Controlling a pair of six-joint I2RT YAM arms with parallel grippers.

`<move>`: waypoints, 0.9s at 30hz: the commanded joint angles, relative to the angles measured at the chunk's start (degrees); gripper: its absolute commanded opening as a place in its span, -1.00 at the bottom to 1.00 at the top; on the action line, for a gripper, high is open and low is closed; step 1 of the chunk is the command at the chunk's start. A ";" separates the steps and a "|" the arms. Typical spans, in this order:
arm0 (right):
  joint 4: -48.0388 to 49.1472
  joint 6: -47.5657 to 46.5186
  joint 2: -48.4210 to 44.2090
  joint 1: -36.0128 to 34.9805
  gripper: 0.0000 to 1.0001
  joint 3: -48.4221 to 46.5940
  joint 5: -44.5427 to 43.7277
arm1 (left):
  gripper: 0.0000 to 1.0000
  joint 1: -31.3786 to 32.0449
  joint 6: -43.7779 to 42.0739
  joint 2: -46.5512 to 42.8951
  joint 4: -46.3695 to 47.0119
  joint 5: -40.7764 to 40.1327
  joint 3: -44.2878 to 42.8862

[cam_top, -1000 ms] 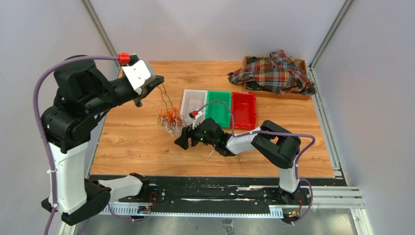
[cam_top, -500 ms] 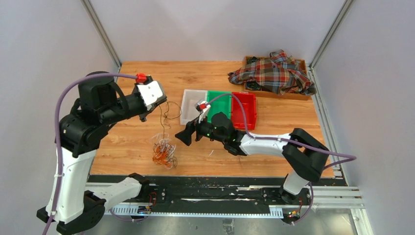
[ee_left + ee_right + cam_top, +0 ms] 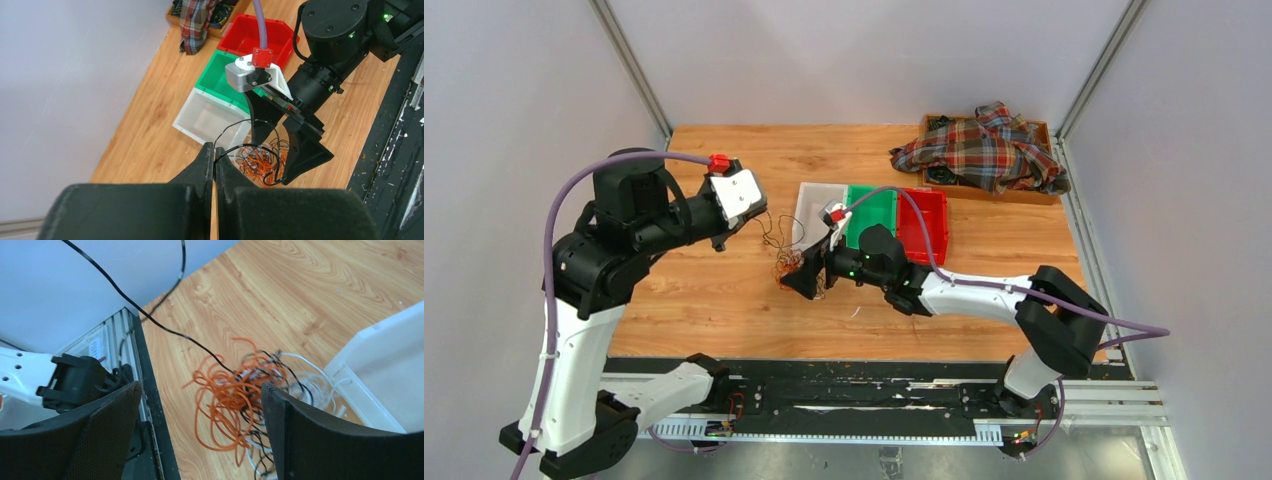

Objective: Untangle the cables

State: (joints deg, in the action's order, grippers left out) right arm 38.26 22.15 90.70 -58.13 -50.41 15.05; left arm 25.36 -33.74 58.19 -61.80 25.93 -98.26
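While the left gripper (image 3: 214, 160) is clamped shut on one black cable (image 3: 145, 315), that strand hangs in slack loops from its tips toward 4 o'clock and down into the knot.

Cables (image 3: 235, 395): one tangled clump of orange, white and black wire, orange on top, white loops trailing toward the white bin (image 3: 809, 215). From overhead the clump is at about 7 o'clock of that bin, near its front corner, over the middle of the desk (image 3: 704, 290). Whether all of it rests on the wood, I cannot tell.

Right gripper (image 3: 200, 390): jaws spread wide, one finger on each side of the clump, nothing pinched between them. The wrist view shows orange loops in the gap and close against the right-hand finger; contact not clear.

Left gripper is at roughly 10 o'clock of the clump, raised above the desk.

Bins in a row, touching: white, then green bin (image 3: 874, 210), then red bin (image 3: 929, 220), running toward 3 o'clock.

Far corner at 1 o'clock: plaid shirt (image 3: 984, 145) heaped over a wooden tray (image 3: 994, 193), well apart from the cables.
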 commanded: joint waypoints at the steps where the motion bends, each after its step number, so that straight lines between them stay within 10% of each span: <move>1: 1.24 0.79 -0.72 -0.76 0.75 -3.47 2.95 | -0.99 0.39 0.33 -0.54 1.85 1.29 0.11; 15: 2.34 5.83 8.03 -1.53 0.15 -14.04 6.20 | -0.99 0.39 1.52 0.82 1.95 2.62 -0.81; 27: 3.39 7.65 13.60 -2.78 0.02 -17.65 5.54 | -0.99 0.44 2.83 1.12 1.95 3.32 -3.57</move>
State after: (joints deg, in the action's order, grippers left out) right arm 39.42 28.58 102.74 -60.38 -65.78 20.51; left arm 25.36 -32.27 59.53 -61.84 27.94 -99.02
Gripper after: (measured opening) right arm 0.523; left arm 0.016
